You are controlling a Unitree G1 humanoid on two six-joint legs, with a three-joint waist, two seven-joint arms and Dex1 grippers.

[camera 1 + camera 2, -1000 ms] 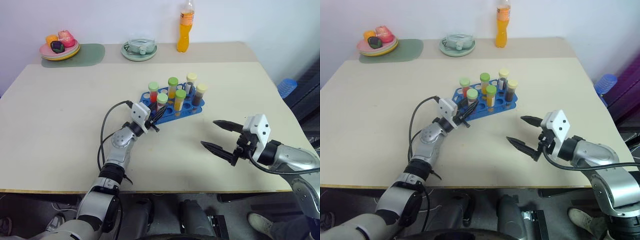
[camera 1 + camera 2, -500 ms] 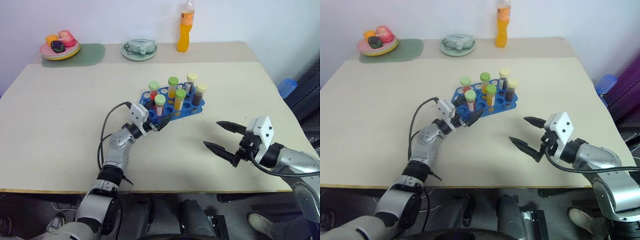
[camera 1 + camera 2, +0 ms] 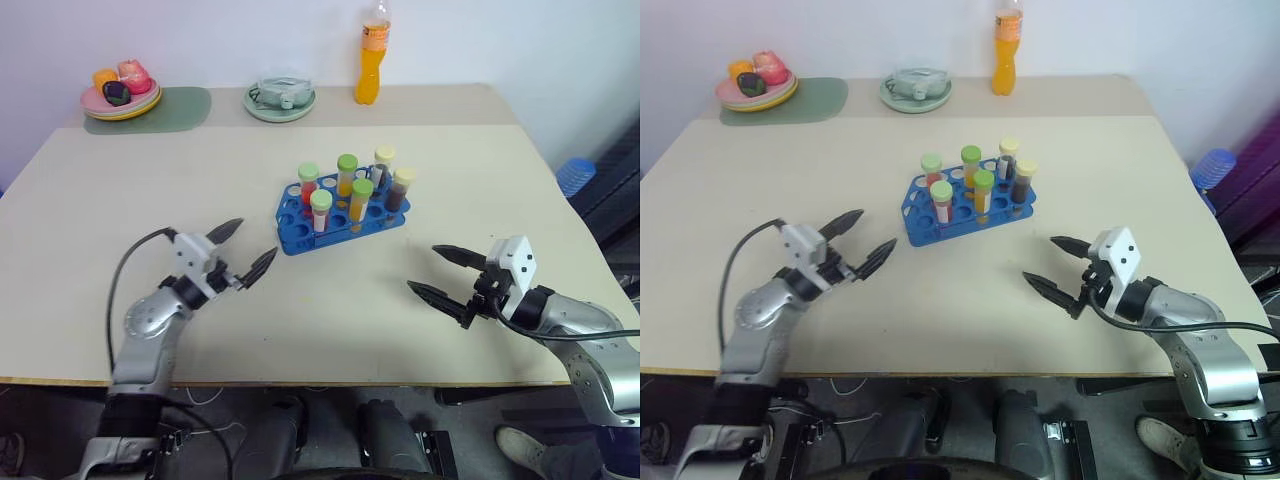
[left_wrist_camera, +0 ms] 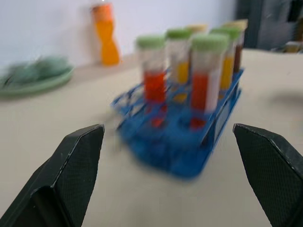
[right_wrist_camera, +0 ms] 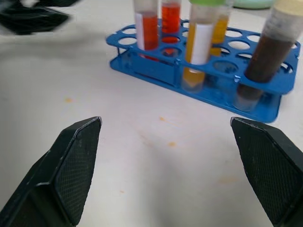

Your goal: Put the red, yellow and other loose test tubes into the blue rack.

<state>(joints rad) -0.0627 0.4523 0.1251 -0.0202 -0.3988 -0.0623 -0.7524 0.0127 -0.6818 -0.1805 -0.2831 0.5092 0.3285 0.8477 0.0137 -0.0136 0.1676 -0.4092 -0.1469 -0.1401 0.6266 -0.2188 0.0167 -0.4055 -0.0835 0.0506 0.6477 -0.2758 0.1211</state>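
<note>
The blue rack stands mid-table with several capped tubes upright in it: red ones toward its left end, yellow ones in the middle, dark brown ones at the right. Every tube I see stands in the rack. My left gripper hovers open and empty above the table, left of the rack and nearer to me. My right gripper is open and empty too, nearer to me and right of the rack. Both wrist views look between spread fingers at the rack.
Along the far edge stand an orange drink bottle, a pale green dish and a plate of fruit on a green mat. A blue object sits beyond the table's right edge.
My left gripper opened, let go of a red tube now standing at the rack's near left, and drew back to the left and toward me. The right gripper has barely shifted.
</note>
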